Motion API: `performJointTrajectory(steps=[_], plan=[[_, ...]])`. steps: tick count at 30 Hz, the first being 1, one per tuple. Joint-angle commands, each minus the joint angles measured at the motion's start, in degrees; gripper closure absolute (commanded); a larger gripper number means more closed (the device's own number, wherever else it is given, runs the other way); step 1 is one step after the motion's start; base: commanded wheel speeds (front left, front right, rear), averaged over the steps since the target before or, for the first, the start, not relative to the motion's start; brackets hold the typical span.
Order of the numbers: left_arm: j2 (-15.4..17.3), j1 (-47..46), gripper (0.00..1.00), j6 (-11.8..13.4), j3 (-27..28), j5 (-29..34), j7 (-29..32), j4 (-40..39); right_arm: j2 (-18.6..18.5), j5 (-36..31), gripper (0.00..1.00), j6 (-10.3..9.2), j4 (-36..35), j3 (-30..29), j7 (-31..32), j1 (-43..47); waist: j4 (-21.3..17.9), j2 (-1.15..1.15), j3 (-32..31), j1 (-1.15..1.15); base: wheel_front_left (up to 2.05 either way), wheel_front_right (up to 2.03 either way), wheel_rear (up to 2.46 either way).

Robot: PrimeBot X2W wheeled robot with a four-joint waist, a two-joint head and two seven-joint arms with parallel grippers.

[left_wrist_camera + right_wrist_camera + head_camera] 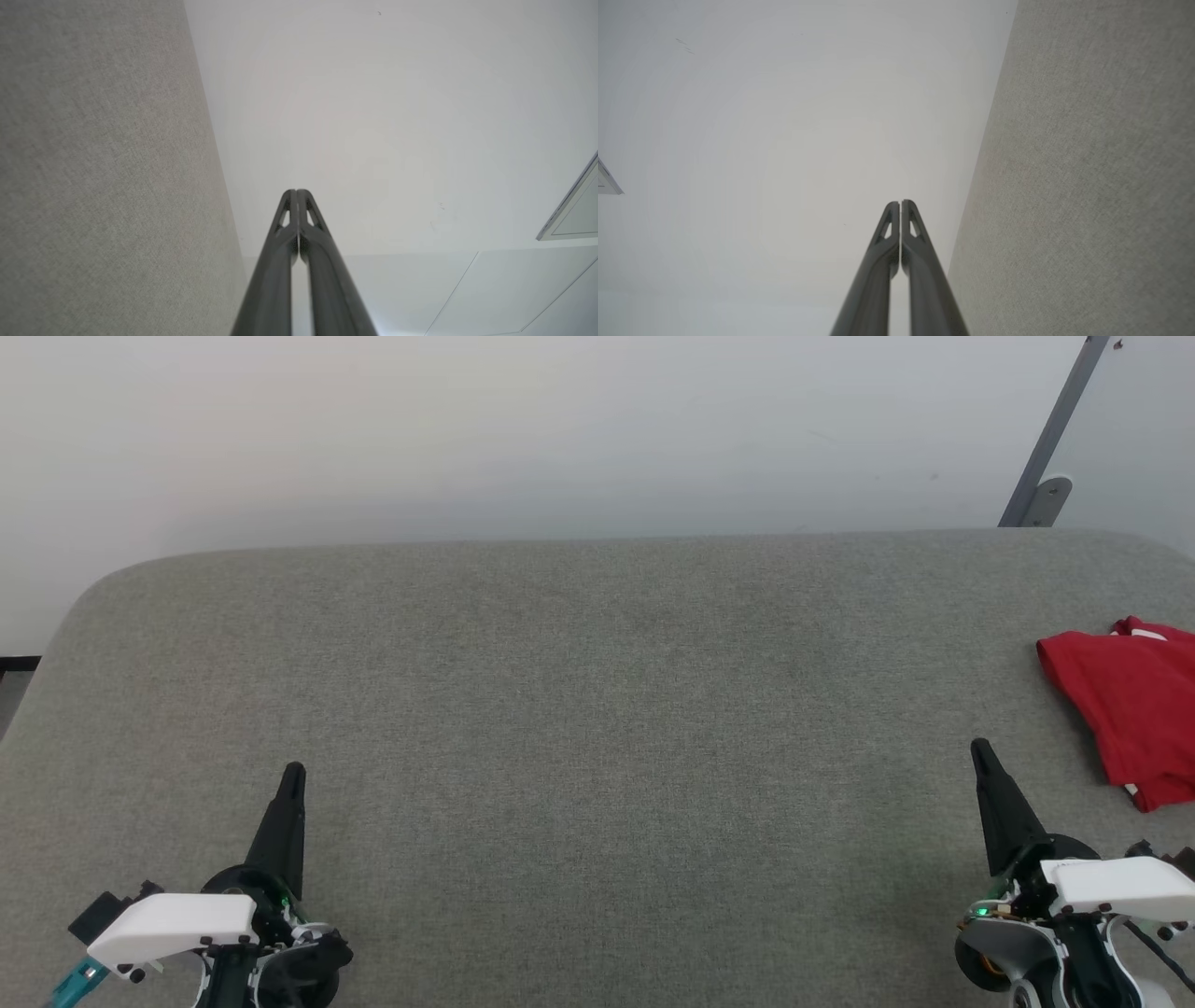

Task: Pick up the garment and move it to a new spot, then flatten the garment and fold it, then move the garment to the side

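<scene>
The red garment (1134,705) lies folded at the far right of the grey fabric surface (597,709), cut off by the edge of the head view, with a bit of white trim showing at its top and bottom corners. My right gripper (979,749) is shut and empty, low at the right, a short way left of and nearer than the garment. My left gripper (293,772) is shut and empty at the lower left, far from it. In the wrist views, the left gripper (296,191) and the right gripper (900,202) each show fingers pressed together, pointing at a pale wall.
A pale wall (560,429) rises behind the surface's rounded far edge. A grey metal bar (1055,439) leans at the upper right. A window frame corner (572,205) shows in the left wrist view.
</scene>
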Motion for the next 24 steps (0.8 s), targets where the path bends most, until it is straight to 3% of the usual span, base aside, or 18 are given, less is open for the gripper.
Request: performJointTrajectory(steps=[1, 24], plan=[[-0.1, -0.7, 1.00, -0.3, 0.1, -0.2, 0.3, 0.0, 0.1, 0.2, 1.00, 0.00, 0.1, 0.0, 0.1, -0.3, 0.0, 0.00, 0.0, 0.00, 0.00, 0.00, 0.00], [-0.1, -0.7, 1.00, -0.3, 0.2, 0.0, 0.3, 0.0, 0.1, 0.2, 1.00, 0.00, 0.1, 0.0, 0.1, -0.2, 0.0, 0.00, 0.0, 0.00, 0.00, 0.00, 0.00]])
